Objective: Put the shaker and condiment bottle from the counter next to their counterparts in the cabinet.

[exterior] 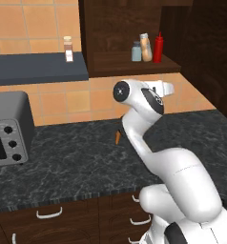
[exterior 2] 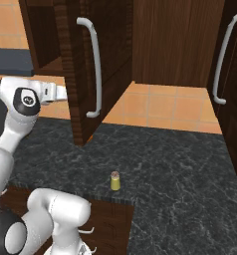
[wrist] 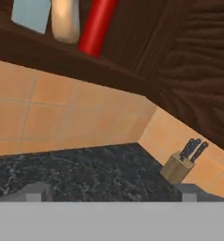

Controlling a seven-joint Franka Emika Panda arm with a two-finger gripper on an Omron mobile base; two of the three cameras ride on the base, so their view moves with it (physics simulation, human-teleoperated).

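The red condiment bottle (exterior: 158, 47) already stands on the cabinet's (exterior: 134, 64) inner shelf, just right of the tan bottle (exterior: 145, 47), with the pale blue-grey shaker (exterior: 136, 51) on that bottle's other side. So the bottle half looks done. The step in hand, as I judge it, is going for the yellow-green shaker (exterior 2: 115, 181), which stands upright on the table (exterior 2: 180, 164) near its front edge, well below and apart from the cabinet.

The tool (wrist: 111, 192) is spread wide with nothing between its fingertips (wrist: 35, 192), and sits below the cabinet shelf. Next it must swing away from the shelf, descend over the shaker and close around it.

The right base view shows the shaker and the open cabinet door (exterior 2: 88, 69); the left base view shows the shelf's three containers; the hand view adds a knife block (wrist: 178, 165) by the wall.
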